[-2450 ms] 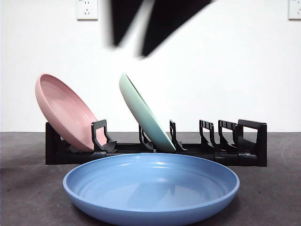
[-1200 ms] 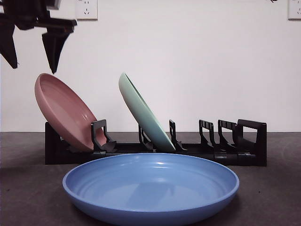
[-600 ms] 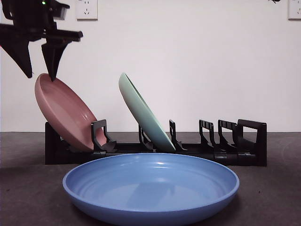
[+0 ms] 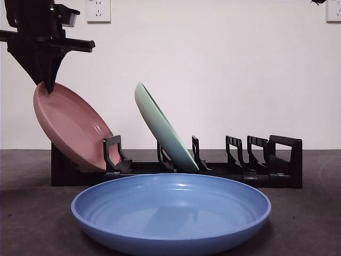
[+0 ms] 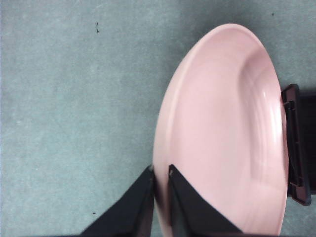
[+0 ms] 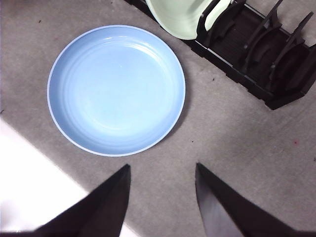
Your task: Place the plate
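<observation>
My left gripper [image 4: 47,88] is clamped narrow on the top rim of the pink plate [image 4: 72,130], one jaw either side of the edge; the left wrist view confirms it, jaws [image 5: 159,173] pinching the rim with the plate's face spread out beyond them. The pink plate sits tilted in the leftmost slot of the black dish rack [image 4: 176,165], leaning left, its lower edge down behind the first divider. The green plate [image 4: 162,128] stands two slots to the right, leaning the same way, well apart from the pink one. Slots further right hold nothing I can see, just bare dividers. The blue plate [image 4: 171,213] lies flat on the grey table [image 4: 309,224], near side, in front of the rack and not touching it. My right gripper [image 6: 160,190] hangs high over the table with jaws part open, holding nothing; its wrist view shows the blue plate [image 6: 116,89] below and the rack end [image 6: 256,54] with the green plate's edge [image 6: 185,17] beside it.
</observation>
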You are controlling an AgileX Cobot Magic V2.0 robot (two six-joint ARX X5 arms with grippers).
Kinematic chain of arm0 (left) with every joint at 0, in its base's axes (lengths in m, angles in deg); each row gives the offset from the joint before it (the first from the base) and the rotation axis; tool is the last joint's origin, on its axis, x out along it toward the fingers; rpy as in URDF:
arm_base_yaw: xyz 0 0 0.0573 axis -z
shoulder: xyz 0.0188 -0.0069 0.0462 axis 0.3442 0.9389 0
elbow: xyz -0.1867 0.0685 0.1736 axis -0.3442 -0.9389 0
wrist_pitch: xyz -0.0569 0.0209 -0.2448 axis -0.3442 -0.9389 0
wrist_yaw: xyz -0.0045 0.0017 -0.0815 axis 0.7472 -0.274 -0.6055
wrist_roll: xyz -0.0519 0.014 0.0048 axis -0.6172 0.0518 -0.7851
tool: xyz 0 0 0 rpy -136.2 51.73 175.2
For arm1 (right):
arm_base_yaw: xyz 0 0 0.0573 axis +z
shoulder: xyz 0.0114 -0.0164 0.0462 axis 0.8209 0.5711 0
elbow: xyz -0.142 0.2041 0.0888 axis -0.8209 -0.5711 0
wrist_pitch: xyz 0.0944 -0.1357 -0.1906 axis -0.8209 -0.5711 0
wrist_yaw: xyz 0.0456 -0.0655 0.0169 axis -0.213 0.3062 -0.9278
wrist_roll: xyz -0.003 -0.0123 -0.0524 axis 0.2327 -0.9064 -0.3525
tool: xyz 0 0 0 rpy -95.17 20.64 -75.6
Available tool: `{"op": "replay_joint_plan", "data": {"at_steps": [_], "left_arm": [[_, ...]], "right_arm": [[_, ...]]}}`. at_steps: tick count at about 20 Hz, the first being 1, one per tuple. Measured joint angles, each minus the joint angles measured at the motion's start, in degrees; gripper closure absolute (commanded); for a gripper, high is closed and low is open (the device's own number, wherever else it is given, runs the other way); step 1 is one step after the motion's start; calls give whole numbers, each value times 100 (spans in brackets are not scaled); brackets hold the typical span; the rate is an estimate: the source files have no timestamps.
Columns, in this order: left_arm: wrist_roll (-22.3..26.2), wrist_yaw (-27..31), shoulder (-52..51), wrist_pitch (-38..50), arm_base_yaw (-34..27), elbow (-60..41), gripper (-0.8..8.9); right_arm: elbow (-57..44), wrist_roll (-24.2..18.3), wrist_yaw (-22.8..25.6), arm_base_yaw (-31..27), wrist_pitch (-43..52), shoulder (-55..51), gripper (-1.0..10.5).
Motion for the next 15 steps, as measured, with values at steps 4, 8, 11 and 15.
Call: {"op": "replay_joint_plan", "data": {"at_steps": [4,8,11,15], "left_arm": [[50,155,2,-439,4,291,796],[223,577,7,-1248,4,1088,797],[326,616,-52,-1912,0,1502,797],[396,533,-629,-2625,0,1499,797]], "right_arm": [[0,0,35,0,0,0,740],[0,0,131,2,0,0,740],[0,2,483,0,0,-31,740],[0,2,1056,0,-4,-212,740]]}}
